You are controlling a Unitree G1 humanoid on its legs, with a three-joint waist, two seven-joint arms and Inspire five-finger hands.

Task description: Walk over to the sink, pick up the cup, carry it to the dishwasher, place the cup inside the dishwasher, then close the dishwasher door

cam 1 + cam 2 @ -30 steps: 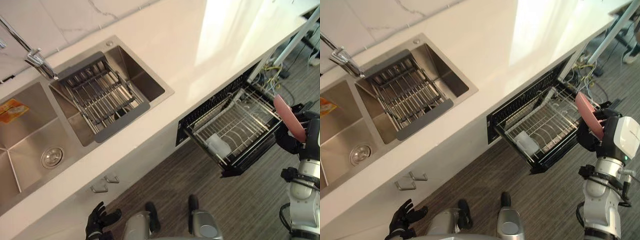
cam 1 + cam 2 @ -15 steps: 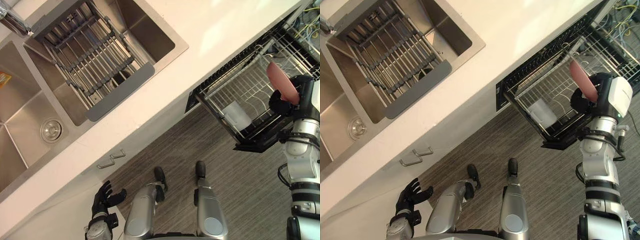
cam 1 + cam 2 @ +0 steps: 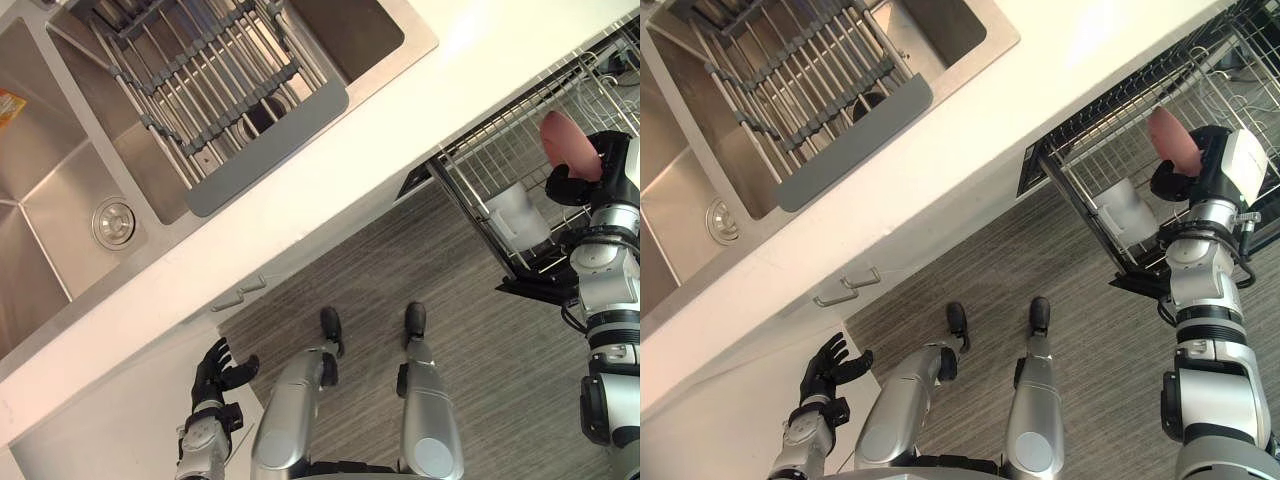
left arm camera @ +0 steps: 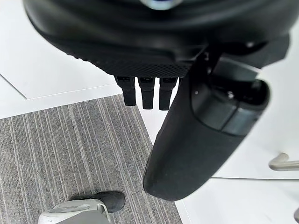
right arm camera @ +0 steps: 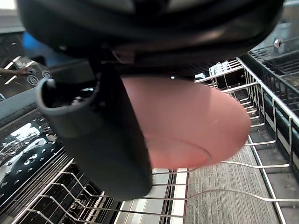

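My right hand (image 3: 578, 186) is shut on a pink cup (image 3: 564, 146), and its thumb (image 5: 100, 140) lies across the cup's side (image 5: 187, 123). Hand and cup hover above the pulled-out wire rack (image 3: 490, 165) of the open dishwasher, near the rack's outer edge. The cup is tilted, its base turned toward the wrist camera. My left hand (image 3: 222, 366) hangs low beside the white cabinet front, fingers (image 4: 147, 91) straight and holding nothing.
A translucent white container (image 3: 517, 216) stands in the rack just below the cup. The double steel sink (image 3: 55, 205) with a grey drying rack (image 3: 215, 95) lies at upper left. The white counter edge (image 3: 330, 190) runs between them, a cabinet handle (image 3: 240, 293) beneath it.
The whole picture has shifted as the camera tipped downward and moved. My right hand still grips the pink cup by the dishwasher rack, now a little more over the wires. The left hand stays low.
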